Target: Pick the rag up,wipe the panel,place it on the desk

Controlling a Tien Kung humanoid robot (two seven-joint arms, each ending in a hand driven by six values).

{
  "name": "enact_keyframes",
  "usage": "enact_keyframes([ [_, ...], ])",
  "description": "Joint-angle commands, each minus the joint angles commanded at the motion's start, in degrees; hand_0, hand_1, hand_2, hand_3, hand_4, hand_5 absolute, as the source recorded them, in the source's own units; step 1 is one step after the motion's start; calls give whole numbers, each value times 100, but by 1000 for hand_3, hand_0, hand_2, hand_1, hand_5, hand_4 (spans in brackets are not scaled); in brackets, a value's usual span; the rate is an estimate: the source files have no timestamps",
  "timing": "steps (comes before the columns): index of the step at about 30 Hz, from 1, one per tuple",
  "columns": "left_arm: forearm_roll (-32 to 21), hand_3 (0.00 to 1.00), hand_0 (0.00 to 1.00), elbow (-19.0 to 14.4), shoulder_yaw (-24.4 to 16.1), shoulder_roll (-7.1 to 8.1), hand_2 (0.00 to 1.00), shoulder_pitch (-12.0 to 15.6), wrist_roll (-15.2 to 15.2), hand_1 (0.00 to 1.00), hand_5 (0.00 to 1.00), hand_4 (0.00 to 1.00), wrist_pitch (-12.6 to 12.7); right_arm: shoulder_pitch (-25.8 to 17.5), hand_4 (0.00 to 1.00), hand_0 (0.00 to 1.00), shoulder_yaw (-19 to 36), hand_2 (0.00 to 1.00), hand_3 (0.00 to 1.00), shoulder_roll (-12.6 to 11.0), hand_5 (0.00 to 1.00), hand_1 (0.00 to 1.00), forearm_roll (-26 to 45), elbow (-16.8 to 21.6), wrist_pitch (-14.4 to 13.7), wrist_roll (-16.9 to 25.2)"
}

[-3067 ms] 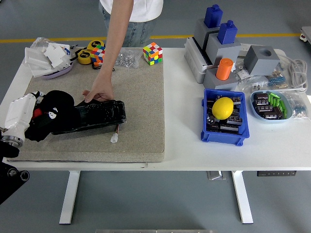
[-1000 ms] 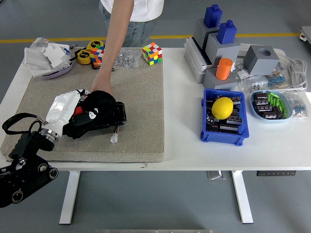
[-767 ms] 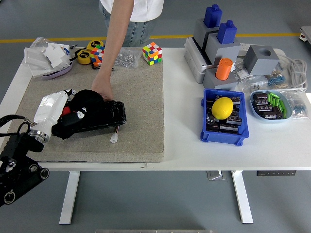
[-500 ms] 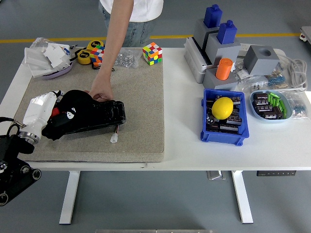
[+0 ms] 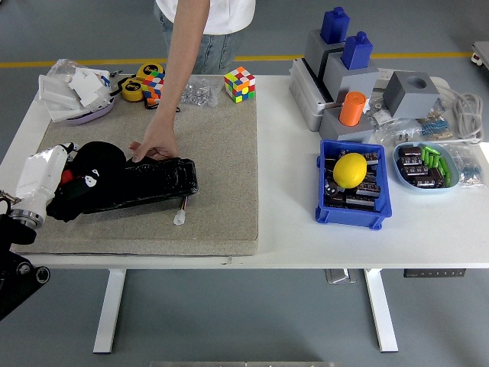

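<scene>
— Where's the left hand compared with a second ago?
— It has slid back left along the panel; a second ago it sat a little further right, and now it is at the left end, fingers clenched on the black rag, which lies bunched on that end.
— What are they like?
— The rag is soft and crumpled, with small red and white marks. The panel is a long, glossy black slab with a white plug on a wire below its right end. Both lie on a rough beige mat on the white desk.
— Anything near?
— A person's hand presses on the panel's far edge, as before. Beyond are two colour cubes, and well right a blue bin holding a yellow ball.
</scene>
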Motion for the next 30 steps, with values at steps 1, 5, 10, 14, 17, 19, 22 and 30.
enact_keyframes([
  [1,0,591,197,-6,-18,0,272,12,-4,100,380,547,0,-2,967,742,-3,690,597,-1,579,633,0,1,1,-1],
  [5,-15,591,197,8,24,-9,271,24,-6,100,379,547,0,-3,967,742,1,690,597,4,579,633,-7,1,2,0],
  [10,-56,591,196,-38,178,-64,271,-37,-4,100,378,547,0,15,967,742,-8,690,596,-2,579,633,3,3,3,3],
  [14,-83,591,196,-109,348,-141,271,-149,-2,100,378,547,0,25,967,742,-44,690,596,-11,579,633,15,2,11,-1],
  [17,-108,592,196,-156,457,-214,271,-240,21,100,377,547,0,20,968,742,-44,689,597,-18,580,632,18,0,13,0],
  [19,-106,592,196,-179,502,-251,271,-285,28,100,377,547,0,18,968,742,-41,689,597,-16,580,632,17,-6,14,0],
  [22,-154,592,196,-184,646,-333,271,-398,33,99,376,547,0,20,968,743,-53,689,598,-8,580,633,25,-3,14,11],
  [30,-183,593,197,-200,916,-462,271,-590,53,100,375,548,0,35,968,742,-93,689,597,-28,581,633,27,1,21,4],
])
